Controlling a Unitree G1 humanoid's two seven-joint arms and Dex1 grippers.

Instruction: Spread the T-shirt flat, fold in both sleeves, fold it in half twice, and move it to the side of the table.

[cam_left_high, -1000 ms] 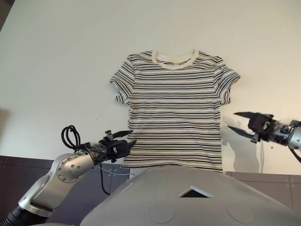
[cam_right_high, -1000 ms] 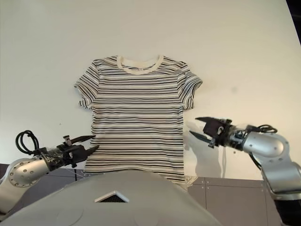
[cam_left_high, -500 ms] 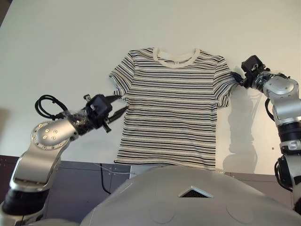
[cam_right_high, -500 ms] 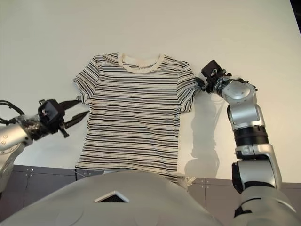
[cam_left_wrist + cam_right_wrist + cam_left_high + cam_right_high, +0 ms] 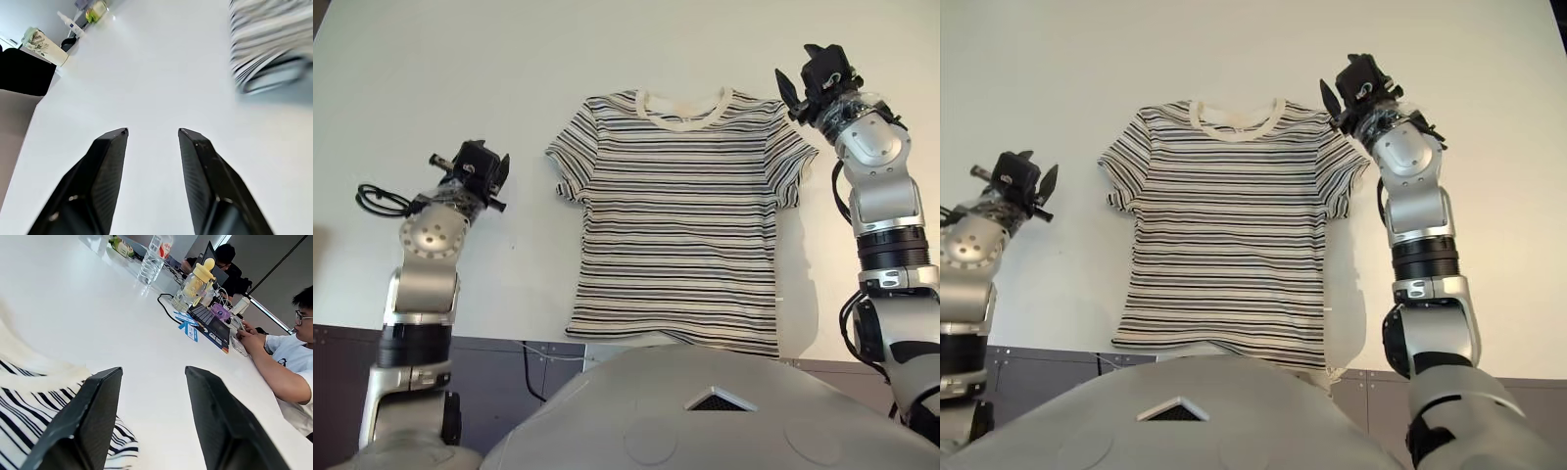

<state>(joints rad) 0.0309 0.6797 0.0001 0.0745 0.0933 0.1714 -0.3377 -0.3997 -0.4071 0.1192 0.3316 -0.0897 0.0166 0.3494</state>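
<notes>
Right wrist view: bottles [image 5: 148, 264], cable [image 5: 164, 304] beyond T-shirt [image 5: 29, 401]; left tool [image 5: 152, 130], right tool [image 5: 154, 368] gape (empty).

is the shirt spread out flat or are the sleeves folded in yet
Spread flat, unfolded. The T-shirt lies open on the table, and both sleeves stick out to its sides, neither turned in over the body.

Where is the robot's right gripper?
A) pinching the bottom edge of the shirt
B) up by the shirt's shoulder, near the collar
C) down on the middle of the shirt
B: the right gripper is open at the shoulder of the striped T-shirt, next to the cream collar.
</notes>
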